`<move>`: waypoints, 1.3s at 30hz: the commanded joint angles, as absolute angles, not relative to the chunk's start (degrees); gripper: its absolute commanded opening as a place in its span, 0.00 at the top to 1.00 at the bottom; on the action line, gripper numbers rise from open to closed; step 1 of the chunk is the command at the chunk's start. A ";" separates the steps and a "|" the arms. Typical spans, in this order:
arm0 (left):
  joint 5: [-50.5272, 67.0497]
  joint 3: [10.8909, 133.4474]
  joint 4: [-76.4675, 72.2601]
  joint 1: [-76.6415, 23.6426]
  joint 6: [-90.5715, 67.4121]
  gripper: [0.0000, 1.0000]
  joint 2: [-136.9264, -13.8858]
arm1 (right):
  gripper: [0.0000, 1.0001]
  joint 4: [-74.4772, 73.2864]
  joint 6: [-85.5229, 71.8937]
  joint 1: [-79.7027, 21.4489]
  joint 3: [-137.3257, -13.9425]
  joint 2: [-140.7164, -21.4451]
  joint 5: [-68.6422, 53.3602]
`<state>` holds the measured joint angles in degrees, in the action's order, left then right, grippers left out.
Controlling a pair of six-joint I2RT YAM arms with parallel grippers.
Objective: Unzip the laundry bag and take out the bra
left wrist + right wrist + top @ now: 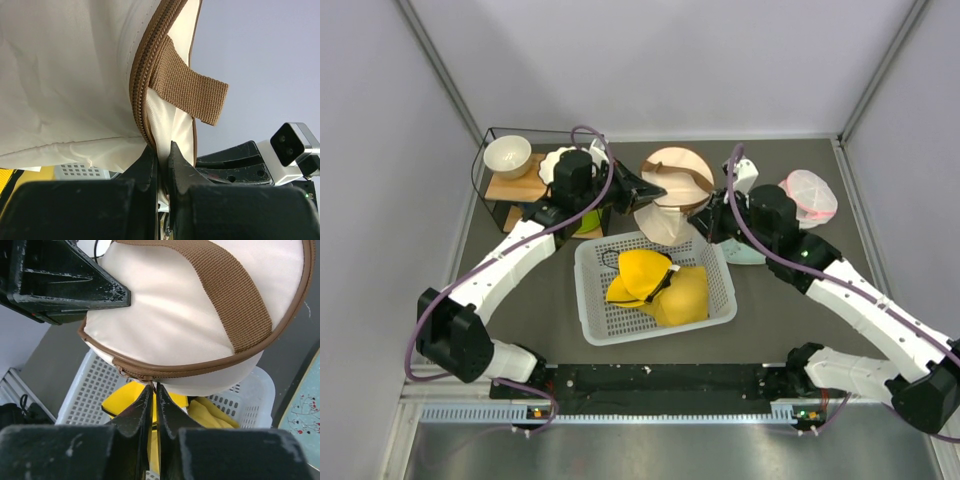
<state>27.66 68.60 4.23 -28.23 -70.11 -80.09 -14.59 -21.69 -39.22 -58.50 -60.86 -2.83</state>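
the laundry bag (672, 192) is hanging lifted above the bench near the middle of the far edge, carried by both arms. its zipper (139, 95) is looking closed along the stretch in view. the bra is showing in the basket below the bag. the left gripper (161, 150) is clamping the cream fabric beside the zipper, jaws together. the right gripper (154, 386) is nipping the small zipper pull (150, 380), jaws together. largest risk: the whole bag could be following the right arm's pull instead of opening, if the left pinch is sliding on the thin cloth. next: slack cloth is sitting close to the teeth and could be jamming the slider. smallest: the tiny pull could be slipping from the fingertips. around: the white lattice basket (585, 300), holding the yellow bra (645, 275), is lying directly under the bag. the wire rack (483, 160) with a white bowl (507, 155) is crowding the left arm at the far left corner. a pink mesh item (810, 195) is lying beside the right arm toward the far right corner.
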 commanded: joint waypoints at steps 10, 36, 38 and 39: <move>30.75 70.75 -0.26 -26.90 -67.51 1.00 -77.08 | 1.00 -15.29 -21.36 -38.51 -59.68 -57.83 4.73; 53.71 91.40 20.46 -25.66 -35.98 1.00 -87.28 | 0.25 -23.29 -25.73 -9.60 -62.75 -55.52 -36.30; 53.52 93.50 23.88 -25.66 -33.94 1.00 -87.36 | 0.23 -21.02 -30.38 -4.50 -64.42 -57.12 -40.50; 54.13 93.95 24.52 -25.66 -33.23 1.00 -87.62 | 0.22 -19.44 -31.63 -3.44 -64.60 -58.35 -44.69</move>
<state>50.30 88.51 22.28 -25.85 -40.42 -88.33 -24.32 -23.64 -9.58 -60.20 -55.02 -27.86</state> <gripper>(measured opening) 0.069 0.766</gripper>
